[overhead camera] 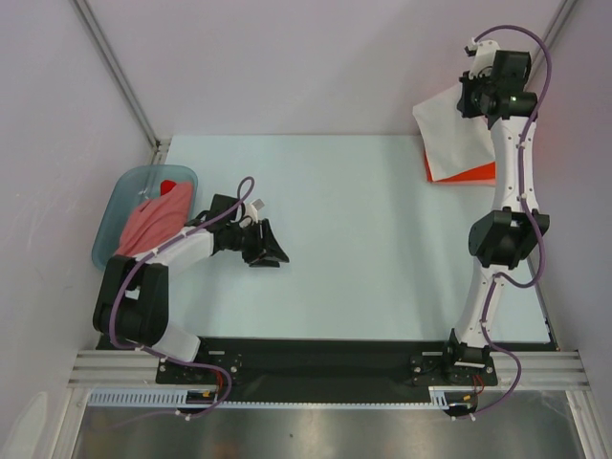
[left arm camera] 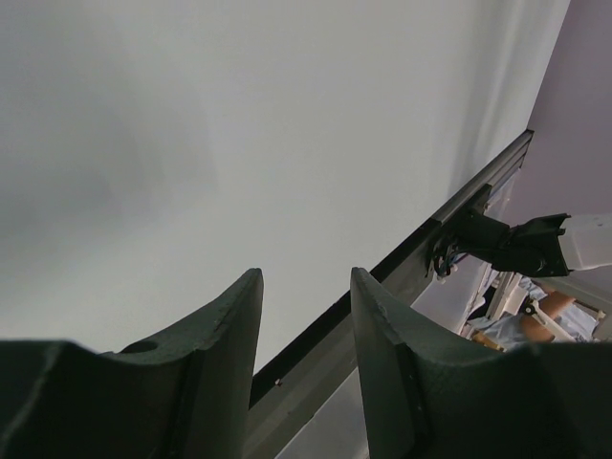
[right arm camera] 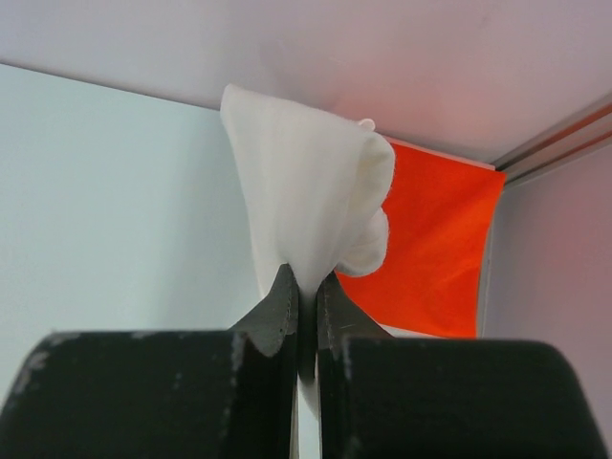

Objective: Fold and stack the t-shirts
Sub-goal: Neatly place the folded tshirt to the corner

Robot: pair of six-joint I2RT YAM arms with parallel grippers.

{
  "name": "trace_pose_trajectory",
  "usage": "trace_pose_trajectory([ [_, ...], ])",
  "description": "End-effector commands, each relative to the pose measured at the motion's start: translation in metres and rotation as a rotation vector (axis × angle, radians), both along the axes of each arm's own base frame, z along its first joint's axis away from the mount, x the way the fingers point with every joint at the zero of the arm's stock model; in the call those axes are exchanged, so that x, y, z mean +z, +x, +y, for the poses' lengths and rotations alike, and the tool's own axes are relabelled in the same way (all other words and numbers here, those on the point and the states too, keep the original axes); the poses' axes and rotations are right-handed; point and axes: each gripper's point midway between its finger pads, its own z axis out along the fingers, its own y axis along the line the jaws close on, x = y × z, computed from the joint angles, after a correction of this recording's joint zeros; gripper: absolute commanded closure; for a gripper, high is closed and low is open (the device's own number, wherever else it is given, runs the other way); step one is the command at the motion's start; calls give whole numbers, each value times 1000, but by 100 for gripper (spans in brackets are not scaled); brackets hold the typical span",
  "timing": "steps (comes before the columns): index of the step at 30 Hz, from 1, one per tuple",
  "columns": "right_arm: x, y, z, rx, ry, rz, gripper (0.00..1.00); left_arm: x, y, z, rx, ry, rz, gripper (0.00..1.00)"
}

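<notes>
White tee (right arm camera: 306, 191): limp, light, apt to sag and slip; likely best taken at hems or shoulders; draped partly over orange tee (right arm camera: 435, 244), far right corner of table (overhead camera: 363, 229).
Right gripper (right arm camera: 301, 284): clamped on its bunched edge.
Left gripper (left arm camera: 306, 287): half parted, empty, low over table.
Basin (overhead camera: 113, 212): pink tee (overhead camera: 153, 225) heaped; anything beneath hidden, white tee's prints unseen.

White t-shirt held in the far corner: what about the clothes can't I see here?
- white t-shirt: right wrist view, the right end effector hides the pinched part.
- orange-red t-shirt: top view, mostly under the white one.
- pink t-shirt: top view, near end behind the left arm.
</notes>
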Motion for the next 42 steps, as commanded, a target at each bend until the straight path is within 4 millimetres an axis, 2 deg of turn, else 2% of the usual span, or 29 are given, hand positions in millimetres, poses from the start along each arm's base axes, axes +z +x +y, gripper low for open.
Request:
trace_pose_trajectory([
  [1, 18, 12, -11, -4, -27, -81, 100, 13, 4, -7, -32, -34, -39, 53],
  [11, 8, 16, -13, -1, -19, -66, 100, 11, 7, -7, -35, -28, -33, 53],
  [16, 4, 25, -22, -11, -16, -81, 100, 10, 8, -7, -35, -29, -32, 53],
  [21, -11, 34, -30, -16, -11, -66, 100, 10, 9, -7, -37, -27, -27, 52],
  [26, -13, 42, -38, -26, -9, -89, 100, 10, 13, -8, -42, -22, -28, 52],
  [29, -14, 47, -48, -45, -9, -105, 100, 10, 15, -8, -39, -21, -24, 52],
  [35, -30, 62, -69, -96, 8, -122, 100, 8, 15, -9, -34, -21, -11, 53],
  [39, -39, 70, -93, -148, 31, -142, 100, 6, 18, -9, -29, -18, -6, 53],
  [40, -35, 74, -97, -154, 34, -168, 100, 6, 17, -9, -31, -19, -3, 53],
  [42, -44, 78, -106, -173, 50, -169, 100, 4, 17, -9, -27, -16, 1, 53],
])
